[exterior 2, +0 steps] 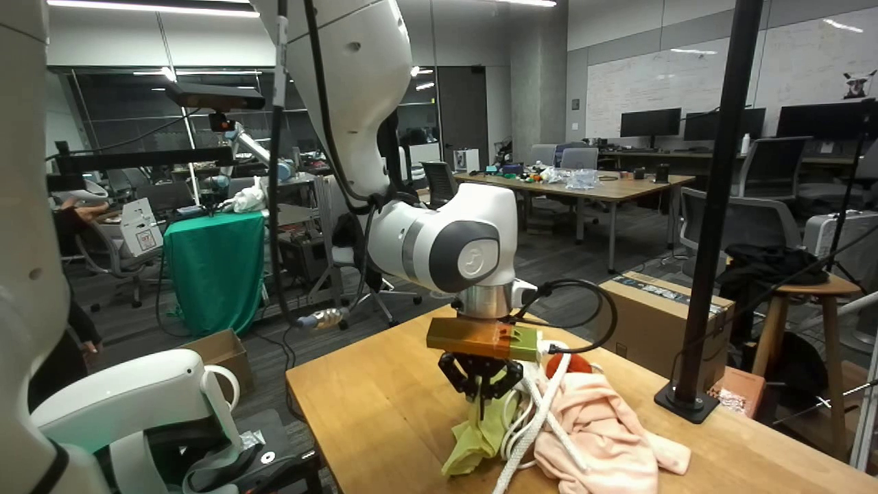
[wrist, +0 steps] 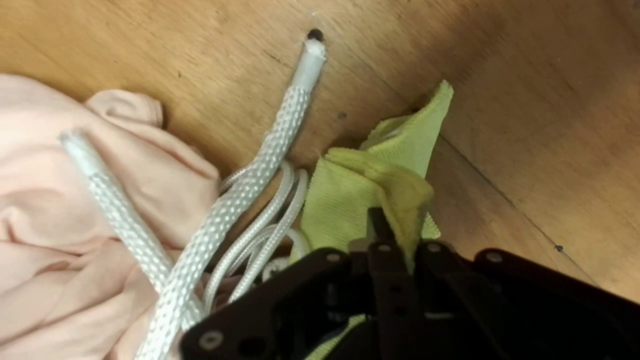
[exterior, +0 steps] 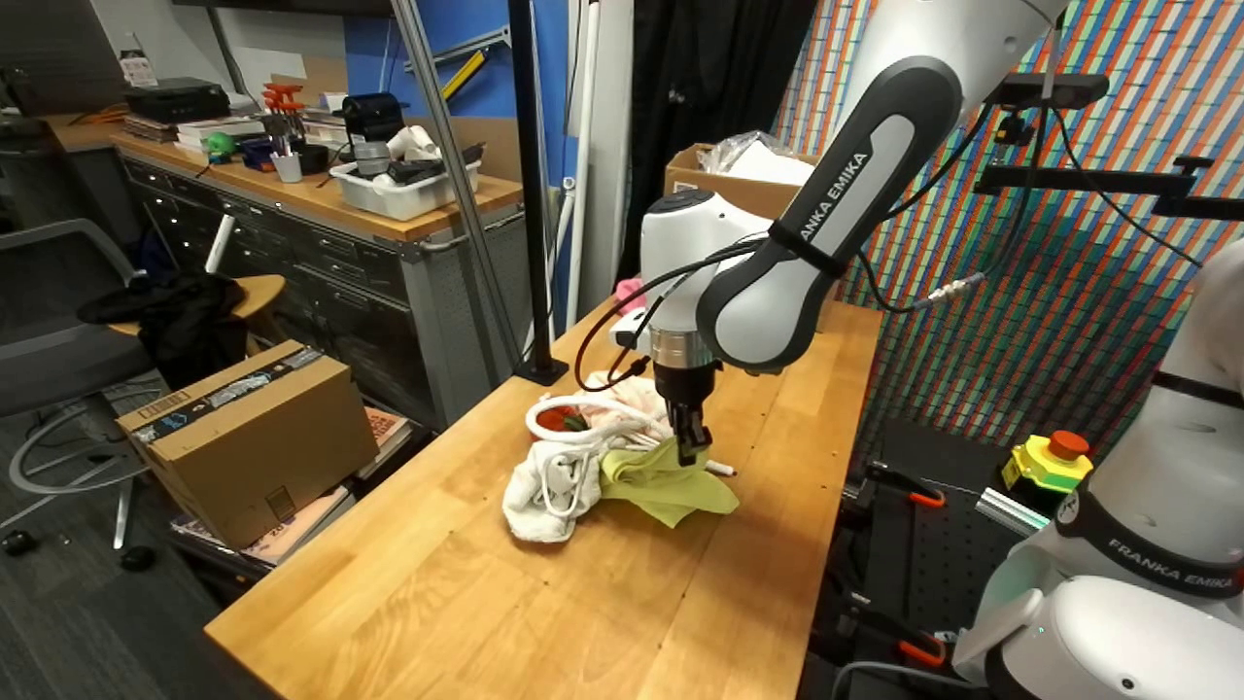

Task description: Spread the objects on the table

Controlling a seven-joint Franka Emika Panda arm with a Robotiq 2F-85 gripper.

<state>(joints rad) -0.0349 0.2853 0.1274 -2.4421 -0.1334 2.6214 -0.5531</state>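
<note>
On your wooden plank table (exterior: 437, 622) the pink cloth (exterior 2: 603, 425) lies bunched, partly beneath braided white cord (wrist: 240, 200), while near it your Robotiq gripper (exterior 2: 480, 401) pinches a fold of the yellow-green cloth (exterior: 671, 486), just beside the whitish rag (exterior: 539, 501).

In the wrist view, lower centre, the gripper (wrist: 395, 232) hides part of the yellow-green cloth (wrist: 340, 205), and the pink cloth (wrist: 60, 220) is cut off at left.

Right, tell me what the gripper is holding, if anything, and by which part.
The gripper is shut on the yellow-green cloth, pinching it by a raised fold; whether that includes an edge cannot be told.
</note>
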